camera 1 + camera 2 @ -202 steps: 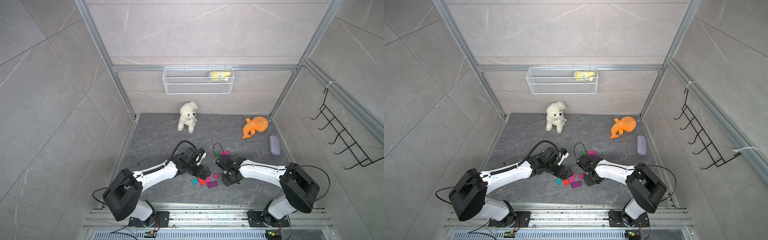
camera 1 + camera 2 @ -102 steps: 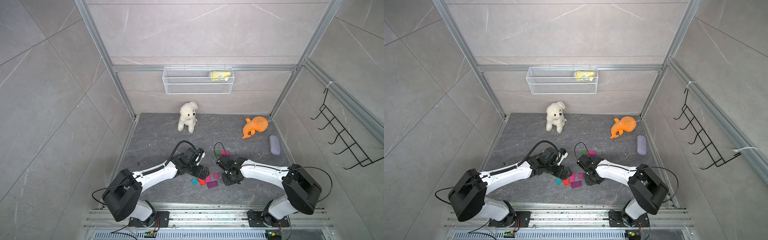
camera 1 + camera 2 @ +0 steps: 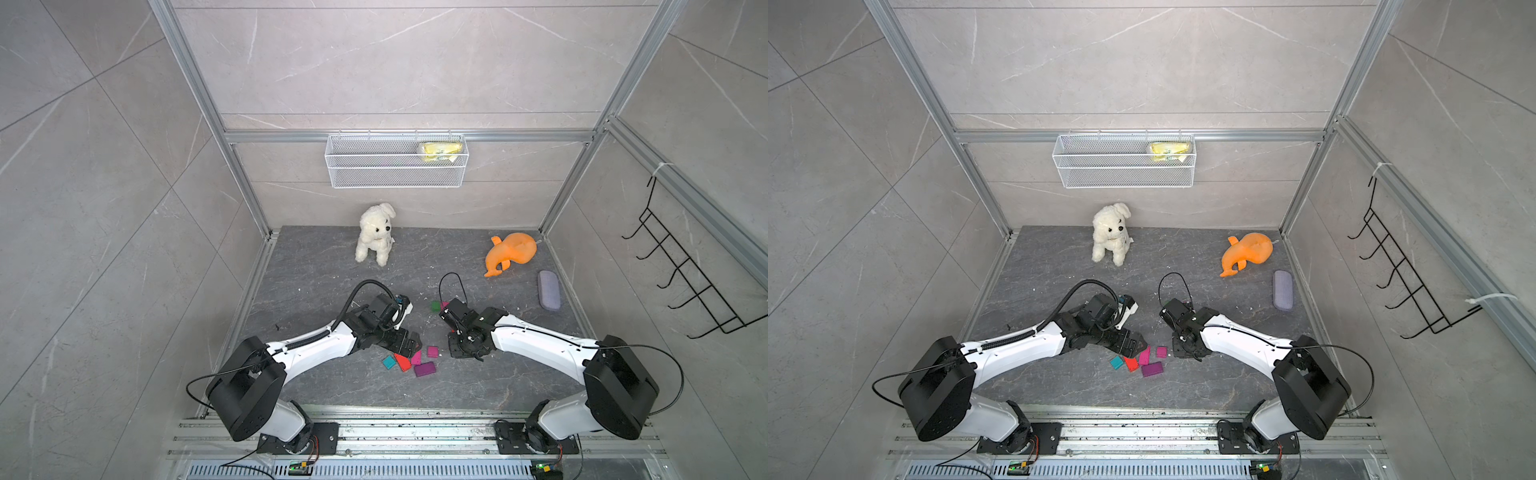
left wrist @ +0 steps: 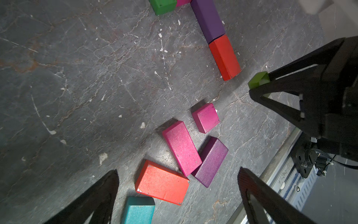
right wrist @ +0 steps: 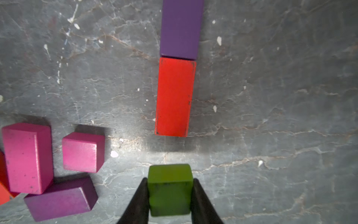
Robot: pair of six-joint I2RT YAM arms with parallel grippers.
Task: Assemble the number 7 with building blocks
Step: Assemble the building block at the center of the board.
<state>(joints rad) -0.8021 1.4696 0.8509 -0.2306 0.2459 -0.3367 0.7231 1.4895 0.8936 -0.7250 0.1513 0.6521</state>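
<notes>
Pinching a green cube (image 5: 170,189) between its jaws, the right gripper (image 5: 170,181) sits just short of the free end of the red block (image 5: 174,97), on that block's long axis.

Left tool (image 4: 178,171) spread wide; right tool (image 5: 170,181) pinched tight.

**Top views.** Bright, even, diffuse light from above. The pale walls (image 3: 104,208) show no glare, and the arms (image 3: 316,349) cast only faint, soft shadows on the dark worktop (image 3: 332,282). Focus is sharp throughout. Wide-angle distortion splays the posts (image 3: 201,104) outward at the picture edges.

**Wrist views.** Dimmer, with higher contrast; the blocks throw short, soft-edged shadows. The green block (image 5: 170,194) in the right hand (image 5: 170,180) is blurred by nearness. A pale sheen lies on the worktop beside the pink cube (image 5: 83,152). The left hand (image 4: 178,171) shows fingers (image 4: 93,197) as black, unfocused silhouettes.
</notes>
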